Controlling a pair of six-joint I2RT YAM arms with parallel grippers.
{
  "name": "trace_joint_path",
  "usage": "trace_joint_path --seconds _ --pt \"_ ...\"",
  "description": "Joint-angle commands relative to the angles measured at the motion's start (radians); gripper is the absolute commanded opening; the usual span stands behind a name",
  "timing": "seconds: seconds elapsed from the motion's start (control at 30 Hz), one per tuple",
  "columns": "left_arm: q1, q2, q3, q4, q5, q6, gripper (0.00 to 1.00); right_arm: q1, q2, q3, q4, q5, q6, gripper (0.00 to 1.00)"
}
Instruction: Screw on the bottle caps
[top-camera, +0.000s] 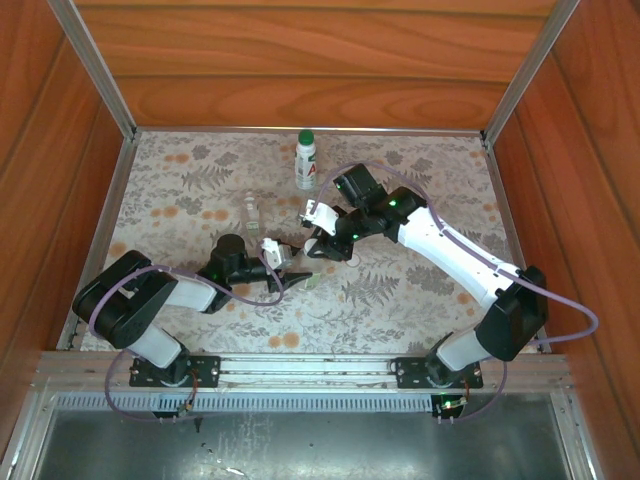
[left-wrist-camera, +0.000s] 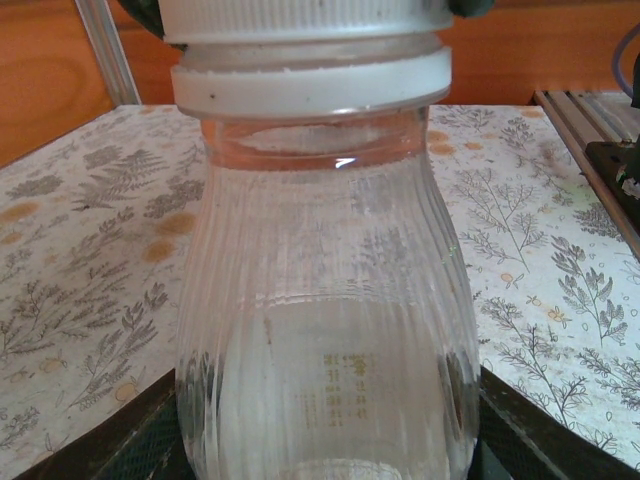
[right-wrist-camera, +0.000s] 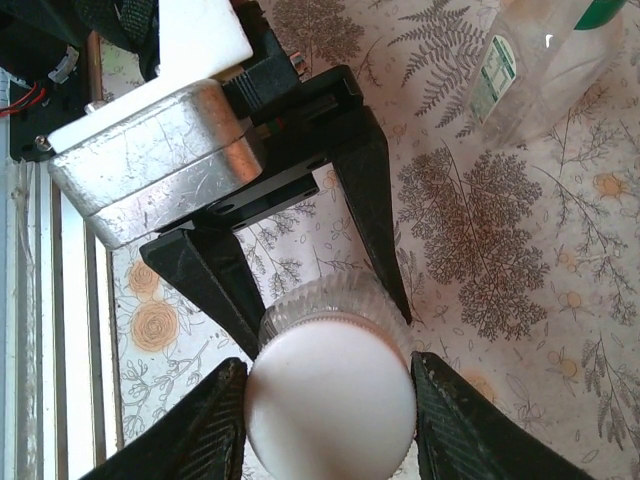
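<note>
Landmark: short clear bottle (left-wrist-camera: 320, 300), ribbed, standing upright on the table.
Table (top-camera: 170, 190): covered with a fern-and-flower cloth, carries the short clear bottle towards its near middle.
Right arm (top-camera: 450, 255): reaches in from the near right towards the short clear bottle.
Left arm (top-camera: 150, 300): folded at the near left, wrist pointing right at the short clear bottle.
White bottle (top-camera: 306, 163): upright, well beyond the short clear bottle, near the far edge.
Tall clear bottle (top-camera: 250, 212): upright, beyond and left of the short clear bottle, apart from it; cap state too small to tell.
Left gripper (right-wrist-camera: 325, 305): part open around the short clear bottle's body, one black finger on each side, below the neck.
Right gripper (top-camera: 322, 252): directly above the short clear bottle, closed in on the white cap, one pad against each side of its rim.
White cap (right-wrist-camera: 330, 405): sitting on the short clear bottle's mouth, above the neck ring; how far threaded cannot be told.
Dark green cap (top-camera: 306, 136): seated on the white bottle, well beyond the short clear bottle.
</note>
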Motion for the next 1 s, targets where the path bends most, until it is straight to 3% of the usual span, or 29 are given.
trace_joint_path --seconds 0.0,0.1,0.23,0.3,0.47,0.53,0.67,0.83,0.9,0.97 --pt "-0.009 0.003 0.01 -0.065 -0.04 0.011 0.59 0.008 0.009 0.03 -0.023 -0.008 0.024 0.41" --pt "-0.018 0.018 0.045 -0.065 -0.152 -0.018 0.59 0.014 0.008 0.024 -0.005 0.063 0.144 0.38" --pt "-0.042 0.042 0.095 -0.066 -0.257 -0.017 0.59 0.048 -0.011 -0.003 0.023 0.28 0.42 0.37" --pt "-0.054 0.056 0.116 -0.066 -0.306 -0.015 0.59 0.08 -0.01 -0.011 0.038 0.385 0.581 0.28" --pt "-0.071 0.073 0.134 -0.071 -0.356 0.0 0.59 0.141 0.043 0.025 -0.068 0.588 0.973 0.24" --pt "-0.07 0.07 0.129 -0.073 -0.35 0.005 0.59 0.145 0.051 0.03 -0.092 0.596 1.023 0.24" --pt "-0.071 0.062 0.113 -0.074 -0.321 0.023 0.59 0.145 0.023 0.019 -0.055 0.562 0.955 0.35" --pt "-0.068 0.039 0.084 -0.076 -0.221 0.047 0.59 0.138 -0.092 -0.009 0.057 0.367 0.641 0.72" --pt "-0.067 0.018 0.069 -0.081 -0.159 0.056 0.59 0.125 -0.147 -0.024 0.062 0.277 0.486 0.76" --pt "-0.063 -0.003 0.056 -0.092 -0.109 0.069 0.59 0.118 -0.185 -0.034 0.041 0.265 0.364 0.79"
